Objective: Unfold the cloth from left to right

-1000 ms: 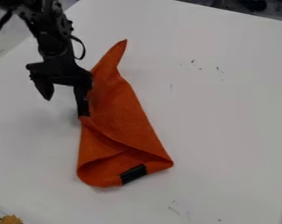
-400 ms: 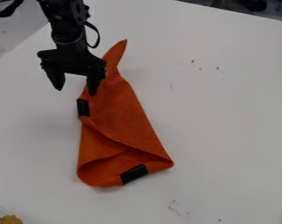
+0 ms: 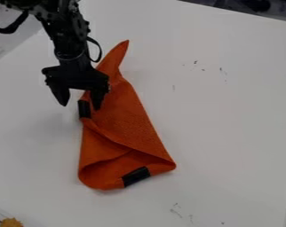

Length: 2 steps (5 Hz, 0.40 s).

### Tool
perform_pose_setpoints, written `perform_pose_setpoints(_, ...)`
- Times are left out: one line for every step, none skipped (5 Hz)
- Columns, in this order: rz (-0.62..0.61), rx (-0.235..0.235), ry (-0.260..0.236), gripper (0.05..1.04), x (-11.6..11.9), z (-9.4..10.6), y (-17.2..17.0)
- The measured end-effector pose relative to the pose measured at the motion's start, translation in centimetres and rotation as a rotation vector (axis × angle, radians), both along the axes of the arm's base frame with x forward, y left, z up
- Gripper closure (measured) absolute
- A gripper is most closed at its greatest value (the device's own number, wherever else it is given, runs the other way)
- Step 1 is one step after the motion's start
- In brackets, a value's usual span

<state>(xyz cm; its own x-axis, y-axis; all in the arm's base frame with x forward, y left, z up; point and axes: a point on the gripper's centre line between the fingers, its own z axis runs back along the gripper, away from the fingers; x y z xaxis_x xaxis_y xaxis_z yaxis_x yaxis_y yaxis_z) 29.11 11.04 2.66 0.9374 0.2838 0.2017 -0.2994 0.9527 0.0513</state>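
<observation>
We counted one orange cloth (image 3: 125, 119) and two black patches (image 3: 136, 176). We saw one robot arm (image 3: 68, 37), and we found one gripper (image 3: 81, 107) with two fingers (image 3: 60, 95). We counted one big white table (image 3: 228, 133) and one fuzzy yellow thing (image 3: 11, 222). We saw more than three little dark marks (image 3: 196, 62), but they were too tiny for us to count them all.
</observation>
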Motion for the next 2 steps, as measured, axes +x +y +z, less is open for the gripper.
perform_pose_setpoints(-0.002, -0.003, 0.008, 0.083, -0.26, -0.31, 0.17)
perform_pose_setpoints(0.003, -0.004, 0.014, 0.137, -0.62, -0.47, 0.48)
